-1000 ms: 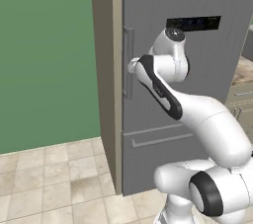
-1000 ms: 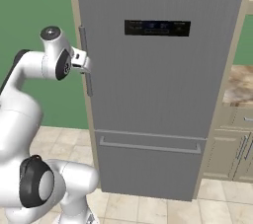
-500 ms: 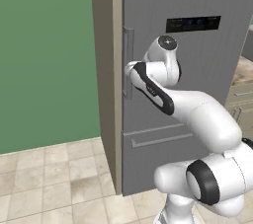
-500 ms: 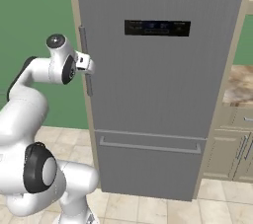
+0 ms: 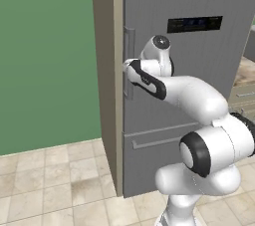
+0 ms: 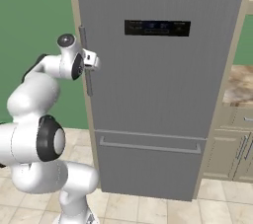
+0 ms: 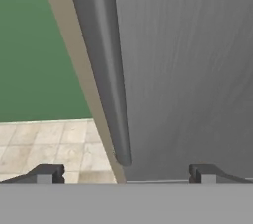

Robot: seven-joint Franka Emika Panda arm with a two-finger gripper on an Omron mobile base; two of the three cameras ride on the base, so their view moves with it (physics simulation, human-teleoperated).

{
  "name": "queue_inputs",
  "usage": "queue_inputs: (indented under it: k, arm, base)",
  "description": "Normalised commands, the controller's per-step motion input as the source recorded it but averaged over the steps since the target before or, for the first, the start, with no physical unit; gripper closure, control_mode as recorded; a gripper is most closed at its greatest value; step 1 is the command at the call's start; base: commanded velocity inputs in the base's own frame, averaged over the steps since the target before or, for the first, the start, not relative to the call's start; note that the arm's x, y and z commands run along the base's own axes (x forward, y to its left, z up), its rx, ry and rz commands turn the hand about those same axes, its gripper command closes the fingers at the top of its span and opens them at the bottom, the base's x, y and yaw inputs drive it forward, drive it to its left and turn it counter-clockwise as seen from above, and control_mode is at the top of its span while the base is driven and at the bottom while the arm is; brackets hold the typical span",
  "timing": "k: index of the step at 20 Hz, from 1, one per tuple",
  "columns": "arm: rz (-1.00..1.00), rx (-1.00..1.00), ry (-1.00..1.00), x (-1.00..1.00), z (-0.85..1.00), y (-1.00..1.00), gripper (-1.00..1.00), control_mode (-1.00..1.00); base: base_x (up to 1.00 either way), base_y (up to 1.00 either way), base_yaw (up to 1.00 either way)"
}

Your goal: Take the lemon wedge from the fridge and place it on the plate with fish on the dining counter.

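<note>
The tall grey fridge [image 5: 199,80] [image 6: 163,94] stands shut, with its black display panel [image 6: 157,28] high on the door. My open gripper [image 6: 94,61] [image 5: 128,65] is at the long vertical bar handle [image 5: 129,41] [image 6: 88,80] on the door's left edge. In the hand view the handle [image 7: 106,70] runs down between my two spread fingertips [image 7: 47,172], which do not press on it. The lemon wedge is hidden behind the shut door. The plate with fish and the dining counter are out of view.
A green wall [image 5: 45,56] lies left of the fridge, beyond a beige side panel [image 5: 104,70]. Beige floor tiles [image 5: 55,185] spread below. A lower drawer with a horizontal bar [image 6: 148,146] sits under the door. Cabinets with a marbled top [image 6: 239,87] stand at the right.
The hand has moved in toward the fridge's handle and the arm's upper links have swung higher and further forward. The jaws have stayed open and the fridge door has stayed shut.
</note>
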Motion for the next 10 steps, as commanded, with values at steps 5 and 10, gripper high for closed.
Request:
queue_inputs:
  k: [5,10]
  arm:
    - [0.0,0.0,0.0,0.52,-0.18,0.06,-1.0,-1.0]
    - [0.0,0.0,0.0,0.45,-0.13,0.08,-1.0,-1.0]
  base:
    - [0.0,0.0,0.0]
    - [0.0,0.0,0.0]
